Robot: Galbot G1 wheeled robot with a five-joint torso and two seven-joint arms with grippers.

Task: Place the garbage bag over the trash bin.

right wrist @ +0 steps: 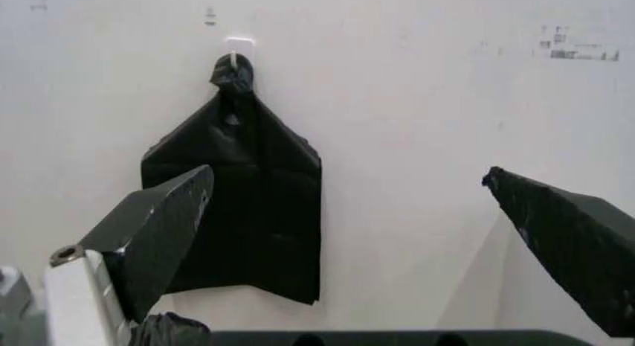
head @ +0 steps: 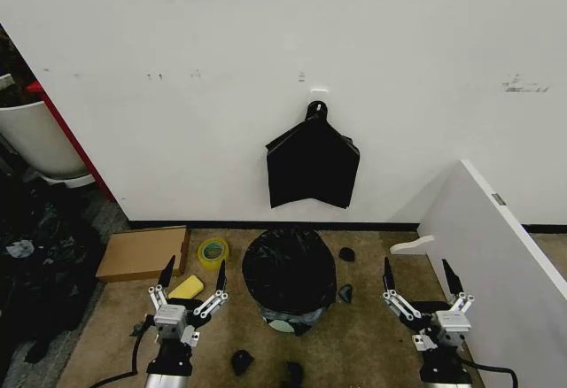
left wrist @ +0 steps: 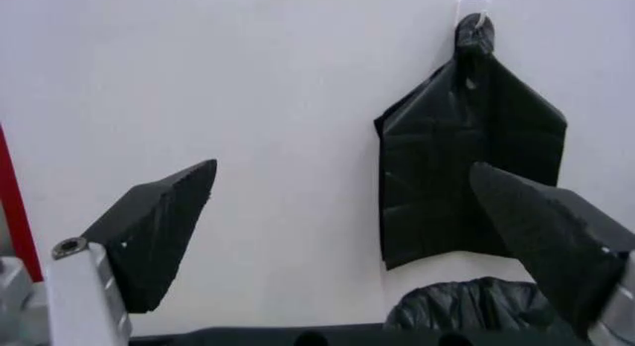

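The glossy black garbage bag (head: pixel 290 271) lies draped over the trash bin, covering its mouth and sides. Of the bin, a pale greenish base (head: pixel 284 322) peeks out below the plastic. The bin stands on the brown floor in front of the white wall. My left gripper (head: pixel 194 271) hangs open to the left of the bin, apart from it. My right gripper (head: pixel 416 268) hangs open to the bin's right, also clear of it. In the left wrist view the bag's crinkled top (left wrist: pixel 476 305) shows low between the spread fingers (left wrist: pixel 163 227). The right wrist view catches an edge of the bag (right wrist: pixel 169 331).
A flat black bundle (head: pixel 313 166) hangs from a wall hook above the bin. A cardboard box (head: pixel 142 252), a tape roll (head: pixel 213 251) and a yellow sponge (head: pixel 186 287) lie left of it. Small black scraps (head: pixel 346 253) dot the floor. A white panel (head: pixel 496 246) stands right.
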